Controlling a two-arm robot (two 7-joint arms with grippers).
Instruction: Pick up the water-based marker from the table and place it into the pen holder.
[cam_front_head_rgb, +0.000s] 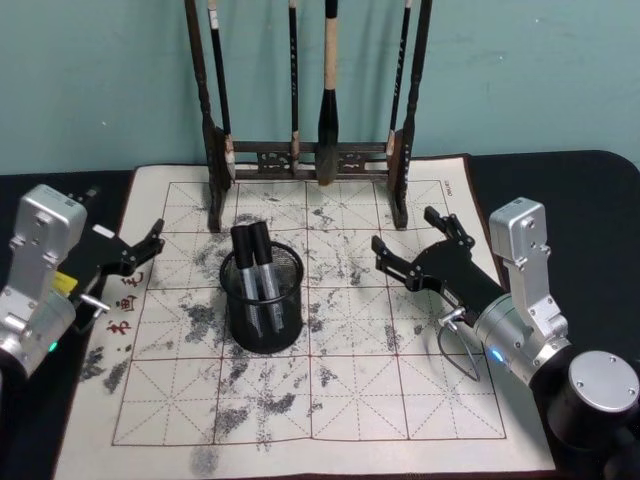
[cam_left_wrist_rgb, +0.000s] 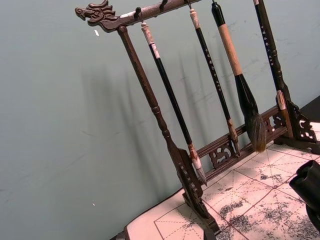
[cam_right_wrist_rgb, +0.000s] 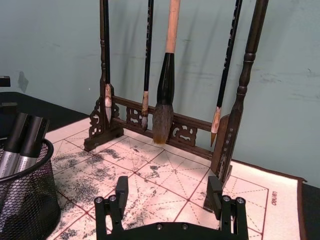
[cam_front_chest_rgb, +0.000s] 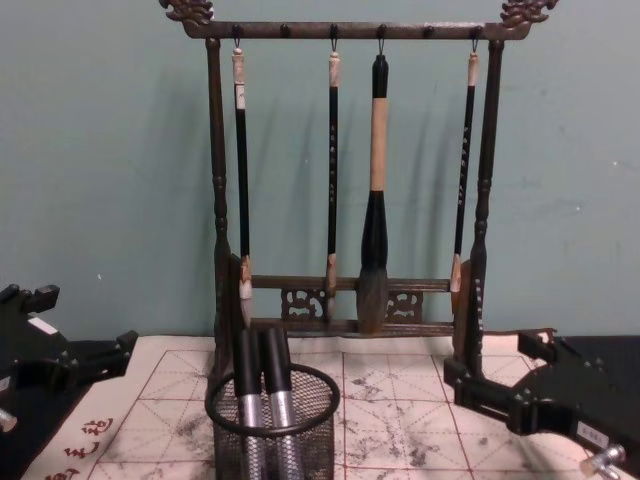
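Observation:
The pen holder (cam_front_head_rgb: 264, 318), a round black wire-mesh cup, stands left of centre on the mat; it also appears in the chest view (cam_front_chest_rgb: 272, 432) and the right wrist view (cam_right_wrist_rgb: 31, 202). Two water-based markers (cam_front_head_rgb: 254, 262) with black caps and silver barrels stand upright inside it, side by side (cam_front_chest_rgb: 262, 385) (cam_right_wrist_rgb: 23, 142). My left gripper (cam_front_head_rgb: 146, 254) hovers open over the mat's left edge, a hand's width left of the holder, with nothing in it (cam_front_chest_rgb: 88, 325). My right gripper (cam_front_head_rgb: 404, 230) is open and empty to the holder's right (cam_right_wrist_rgb: 168, 189) (cam_front_chest_rgb: 497, 362).
A tall dark wooden brush rack (cam_front_head_rgb: 310, 158) with several hanging brushes stands across the back of the mat (cam_front_chest_rgb: 345, 300) (cam_left_wrist_rgb: 175, 150) (cam_right_wrist_rgb: 165, 125). The ink-stained white mat (cam_front_head_rgb: 330, 400) with a red grid covers the black table (cam_front_head_rgb: 590, 200). A teal wall rises behind.

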